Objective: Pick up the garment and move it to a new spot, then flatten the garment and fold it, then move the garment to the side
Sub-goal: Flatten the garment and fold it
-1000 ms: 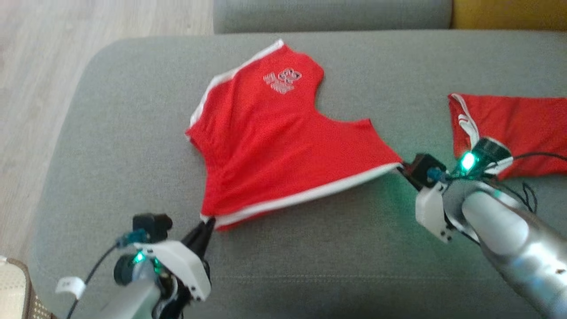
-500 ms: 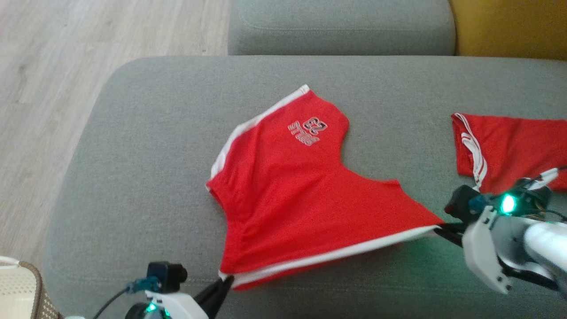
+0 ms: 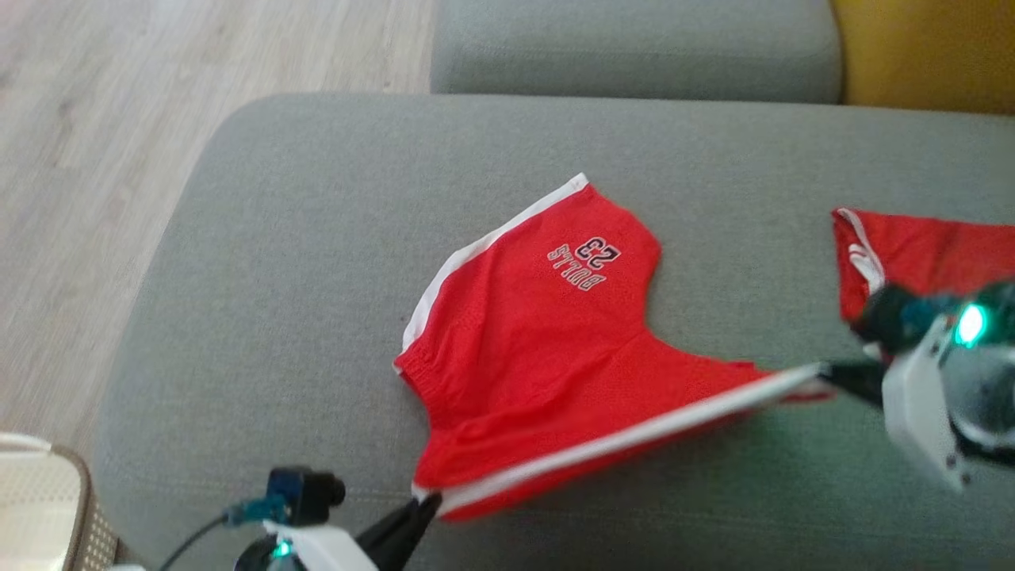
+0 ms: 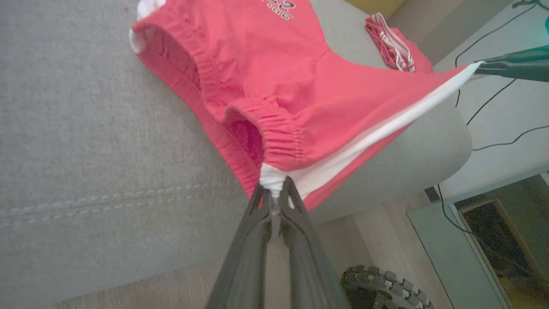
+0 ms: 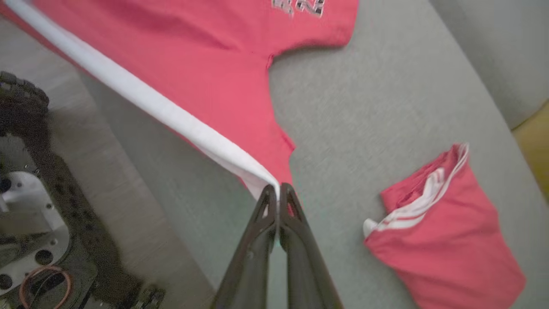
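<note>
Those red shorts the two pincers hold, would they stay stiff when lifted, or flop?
Probably floppy: the red fabric shorts with a white side stripe hang slack, taut only along the stripe stretched between left gripper and right gripper. Likely light, since fingertip pinches hold that edge.

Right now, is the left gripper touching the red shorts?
Touching. In the left wrist view, the left gripper pinches the red shorts at their white corner.

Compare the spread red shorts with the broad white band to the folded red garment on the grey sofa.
The spread red shorts lie open; the folded red garment is a compact bundle. The left gripper and right gripper pinch the shorts' corners; the folded garment lies untouched. The shorts show lettering; the folded garment, thin white stripes. Both are red with white trim.
</note>
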Robot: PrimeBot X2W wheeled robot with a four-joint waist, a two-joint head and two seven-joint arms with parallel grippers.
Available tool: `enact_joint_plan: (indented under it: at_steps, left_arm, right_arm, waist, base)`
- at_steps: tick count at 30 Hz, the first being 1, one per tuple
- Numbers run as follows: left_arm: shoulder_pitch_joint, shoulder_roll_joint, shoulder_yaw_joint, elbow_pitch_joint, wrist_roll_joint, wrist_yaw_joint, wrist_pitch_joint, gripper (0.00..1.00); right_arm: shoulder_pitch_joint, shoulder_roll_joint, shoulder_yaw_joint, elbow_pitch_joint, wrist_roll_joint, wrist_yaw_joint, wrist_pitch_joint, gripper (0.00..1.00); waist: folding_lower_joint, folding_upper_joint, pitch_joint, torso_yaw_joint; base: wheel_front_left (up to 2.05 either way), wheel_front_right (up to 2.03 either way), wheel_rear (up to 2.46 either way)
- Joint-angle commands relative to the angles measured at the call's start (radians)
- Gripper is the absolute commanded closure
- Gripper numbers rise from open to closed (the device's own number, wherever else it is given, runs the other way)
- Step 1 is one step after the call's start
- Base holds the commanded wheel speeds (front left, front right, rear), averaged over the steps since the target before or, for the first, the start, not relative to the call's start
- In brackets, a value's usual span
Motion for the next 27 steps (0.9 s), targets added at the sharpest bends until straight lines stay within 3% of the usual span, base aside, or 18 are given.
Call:
enact_joint_plan:
  at_steps: [1, 12, 27]
  left_arm:
    - [-0.071, 0.027, 0.049, -0.028, -0.010, 0.004, -0.006, 1.00]
    - [-0.233, -0.023, 0.093, -0.040, -0.047, -0.036, 0.019, 1.00]
    - [-0.514, -0.143, 0.111, 0.192, -0.032, -0.090, -0.001, 1.00]
  right_arm:
    - [-0.024, -0.022, -0.030, 0.001, 0.004, -0.001, -0.007, 1.00]
    - [-0.252, 0.129, -0.116, 0.143, 0.018, -0.001, -0.007, 1.00]
    - [-0.585, 0.318, 0.035, 0.406, -0.011, -0.001, 0.004, 1.00]
  waist:
    - [0.0001, -0.0001, 0.019, 0.016]
    - [0.0001, -0.0001, 0.180, 0.127]
    - [0.0001, -0.0001, 0.381, 0.205]
  base:
    - [0.00, 0.00, 0.00]
    - [0.00, 0.00, 0.00]
    - [0.00, 0.00, 0.00]
